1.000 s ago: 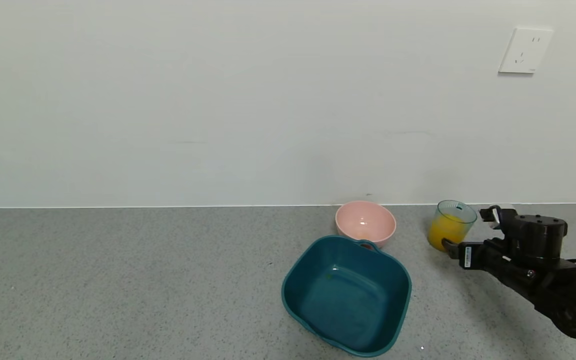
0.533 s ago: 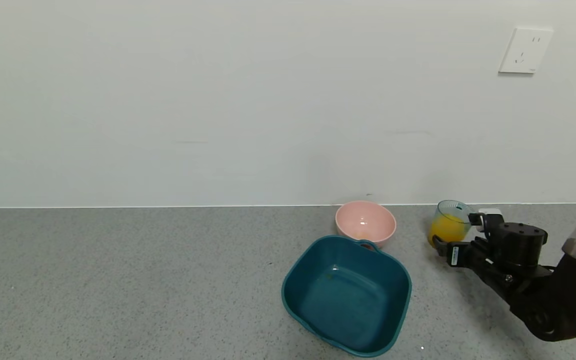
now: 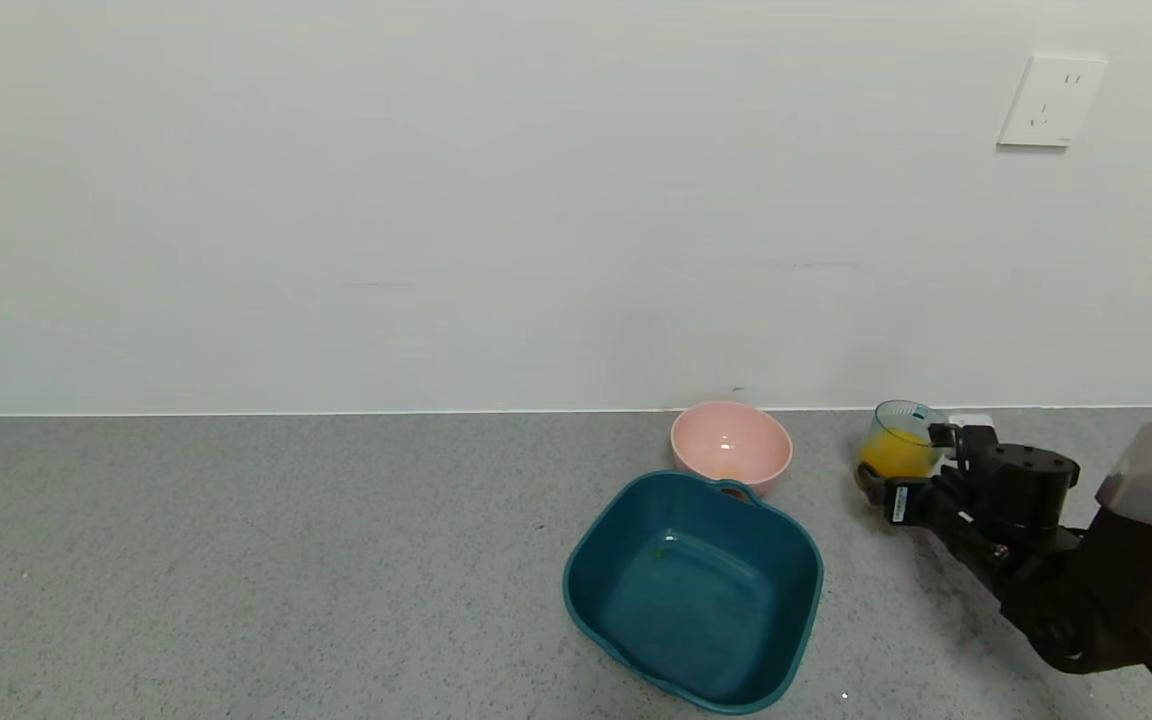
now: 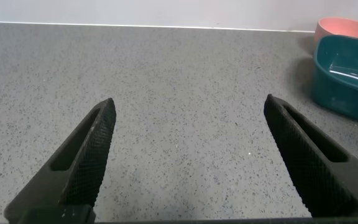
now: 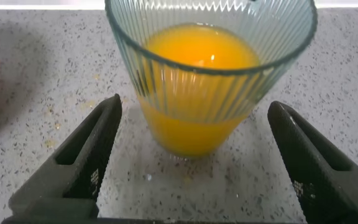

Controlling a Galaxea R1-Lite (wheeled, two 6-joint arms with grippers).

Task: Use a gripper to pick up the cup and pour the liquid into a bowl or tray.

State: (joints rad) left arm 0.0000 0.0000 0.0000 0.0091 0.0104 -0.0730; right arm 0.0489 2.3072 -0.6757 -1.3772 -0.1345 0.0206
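Observation:
The ribbed blue-grey cup (image 3: 901,443) stands upright on the counter at the back right, about half full of orange-yellow liquid (image 3: 894,456). My right gripper (image 3: 911,462) is open at the cup, one jaw on each side, not touching it. In the right wrist view the cup (image 5: 211,65) with its liquid (image 5: 197,56) stands just beyond and between the fingertips (image 5: 101,124), near my right gripper (image 5: 194,112). The dark teal tub (image 3: 694,588) lies empty left of the cup. My left gripper (image 4: 188,109) is open over bare counter, out of the head view.
A round pink bowl (image 3: 731,446) stands right behind the teal tub, left of the cup; both show at the edge of the left wrist view (image 4: 347,62). The wall runs close behind the cup, with a socket (image 3: 1050,100) high up.
My right arm has moved forward and left toward the cup, so its open jaws now flank the cup. The cup, tub and bowl have not moved.

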